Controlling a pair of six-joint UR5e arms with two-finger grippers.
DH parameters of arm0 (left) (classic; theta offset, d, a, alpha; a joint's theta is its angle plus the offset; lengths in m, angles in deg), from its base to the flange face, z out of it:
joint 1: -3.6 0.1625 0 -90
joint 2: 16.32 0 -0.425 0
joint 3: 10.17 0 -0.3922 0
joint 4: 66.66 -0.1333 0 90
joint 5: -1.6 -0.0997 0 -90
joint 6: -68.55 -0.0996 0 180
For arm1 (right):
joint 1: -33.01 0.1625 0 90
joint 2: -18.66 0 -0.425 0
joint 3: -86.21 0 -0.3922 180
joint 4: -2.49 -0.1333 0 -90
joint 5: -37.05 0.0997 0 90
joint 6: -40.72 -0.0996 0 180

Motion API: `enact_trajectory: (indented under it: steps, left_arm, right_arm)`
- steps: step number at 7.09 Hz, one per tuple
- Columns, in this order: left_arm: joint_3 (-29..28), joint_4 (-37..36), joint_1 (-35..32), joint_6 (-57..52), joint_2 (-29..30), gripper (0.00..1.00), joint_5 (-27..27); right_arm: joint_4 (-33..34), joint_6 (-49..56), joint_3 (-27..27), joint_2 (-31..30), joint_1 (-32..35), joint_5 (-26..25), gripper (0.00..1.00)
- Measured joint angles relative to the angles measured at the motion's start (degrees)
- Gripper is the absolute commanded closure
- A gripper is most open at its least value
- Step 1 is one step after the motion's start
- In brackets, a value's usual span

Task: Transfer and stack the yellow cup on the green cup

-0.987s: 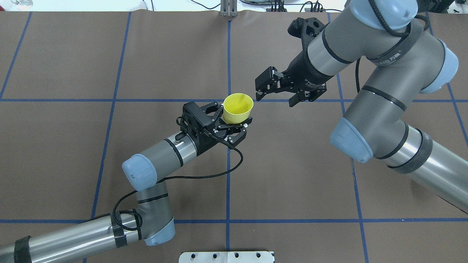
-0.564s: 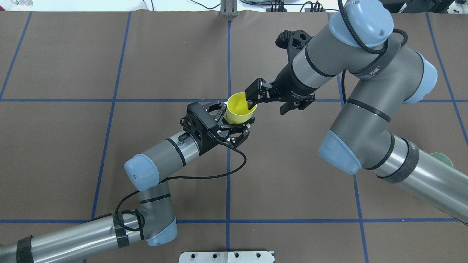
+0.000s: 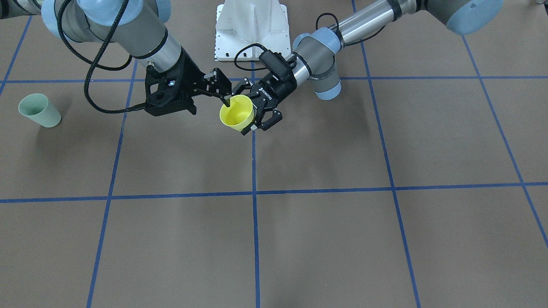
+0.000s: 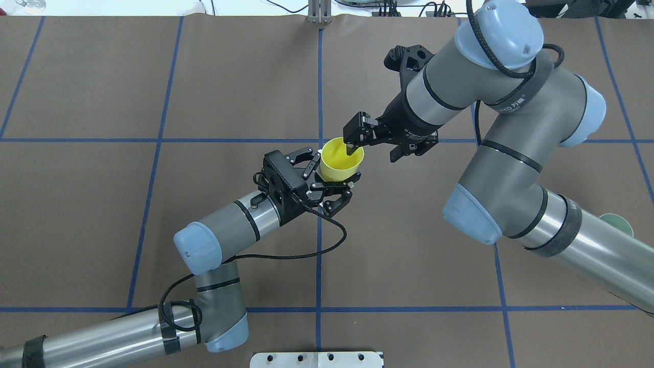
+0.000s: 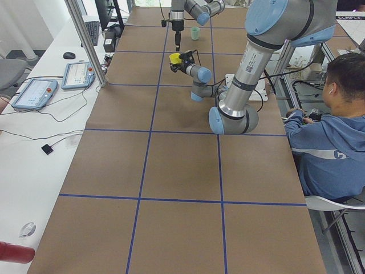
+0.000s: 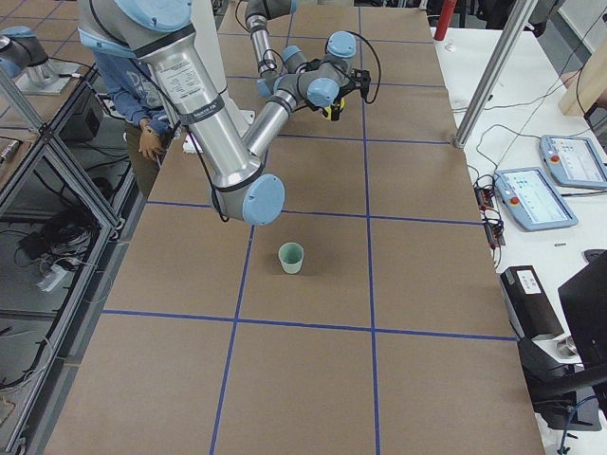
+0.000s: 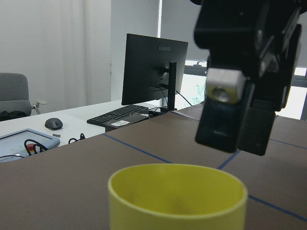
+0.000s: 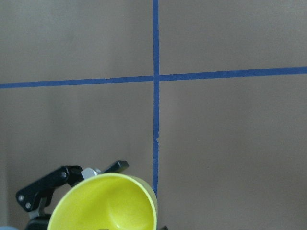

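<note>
You have two cups: one yellow cup (image 3: 236,113), centre of the front-facing view; one green cup (image 3: 39,110), far left. Two grippers: left gripper (image 4: 338,164), right gripper (image 4: 372,152).

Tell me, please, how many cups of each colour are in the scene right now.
yellow cup: 1
green cup: 1
Total: 2 cups

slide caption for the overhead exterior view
Handover: left gripper holds the yellow cup by its lower body while the open right gripper has one finger just above its rim.
</note>
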Motion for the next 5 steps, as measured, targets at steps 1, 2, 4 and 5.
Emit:
enact_trajectory:
  steps: [1, 2, 4, 5]
  left_arm:
    - [1.06, 0.00, 0.30, 0.07, -0.10, 1.00, 2.57]
    - [2.35, -0.24, 0.24, 0.11, -0.21, 1.00, 5.96]
    - [3.06, -0.51, -0.62, -0.03, -0.16, 1.00, 8.83]
    - [2.77, -0.52, -1.10, -0.04, -0.13, 1.00, 9.13]
  right_arm:
    - [-0.06, -0.01, -0.08, 0.01, 0.00, 0.02, 0.07]
    - [-0.09, -0.05, -0.08, 0.01, 0.00, 0.09, 0.07]
    - [-0.10, -0.14, 0.23, -0.10, -0.01, 0.50, 0.07]
    - [-0.06, -0.17, 0.88, -0.26, 0.04, 1.32, 0.08]
